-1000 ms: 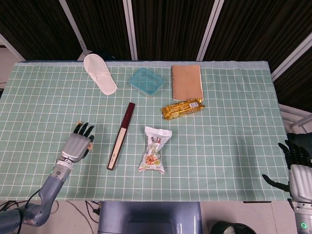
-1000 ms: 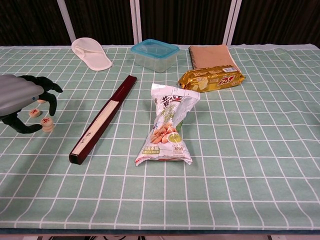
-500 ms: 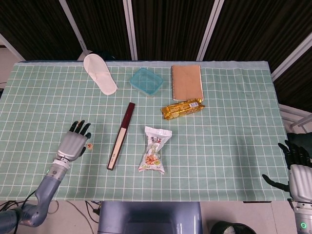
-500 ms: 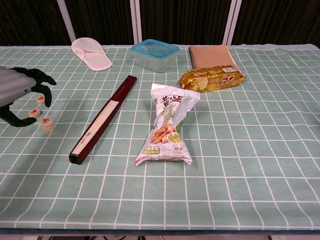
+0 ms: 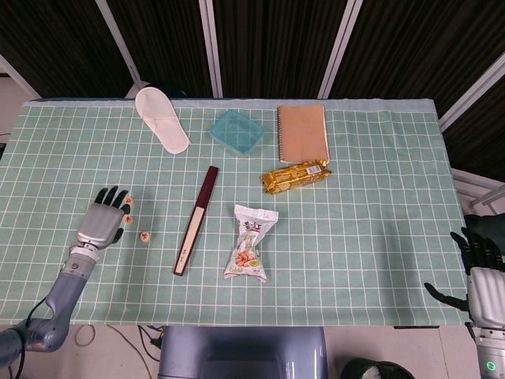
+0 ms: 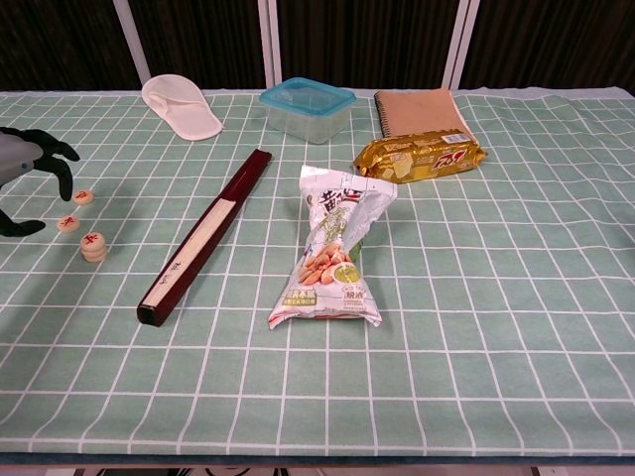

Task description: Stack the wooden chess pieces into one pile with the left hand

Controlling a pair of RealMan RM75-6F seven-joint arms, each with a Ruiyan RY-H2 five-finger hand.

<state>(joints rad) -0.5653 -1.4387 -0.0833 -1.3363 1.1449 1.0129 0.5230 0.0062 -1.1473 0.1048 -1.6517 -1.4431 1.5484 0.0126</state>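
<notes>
The left robot hand (image 5: 101,224) lies palm-down over the left part of the counter (image 5: 379,237), fingers spread and slightly curled, holding nothing. In the chest view its dark fingers and part of its grey palm show at the left edge, arched above the checked cloth.

Wooden chess pieces sit in three spots just to that hand's right. A small stack (image 6: 93,247) stands nearest the front; it looks like two discs, one on the other, though the view is too small to be sure. A single piece (image 6: 67,223) lies flat just behind it, and another single piece (image 6: 84,196) lies further back, close under the fingertips but apart from them. All three are near one another without touching.

To their right a closed dark folding fan (image 6: 206,235) lies aslant, then a bag of peanuts (image 6: 332,258) near the middle. Behind these are a gold snack packet (image 6: 420,157), a brown spiral notebook (image 6: 417,109), a clear box with a blue lid (image 6: 308,109) and a white slipper (image 6: 182,105).

The right robot hand (image 5: 481,268) hangs off the counter's right edge, fingers apart, grasping nothing.
</notes>
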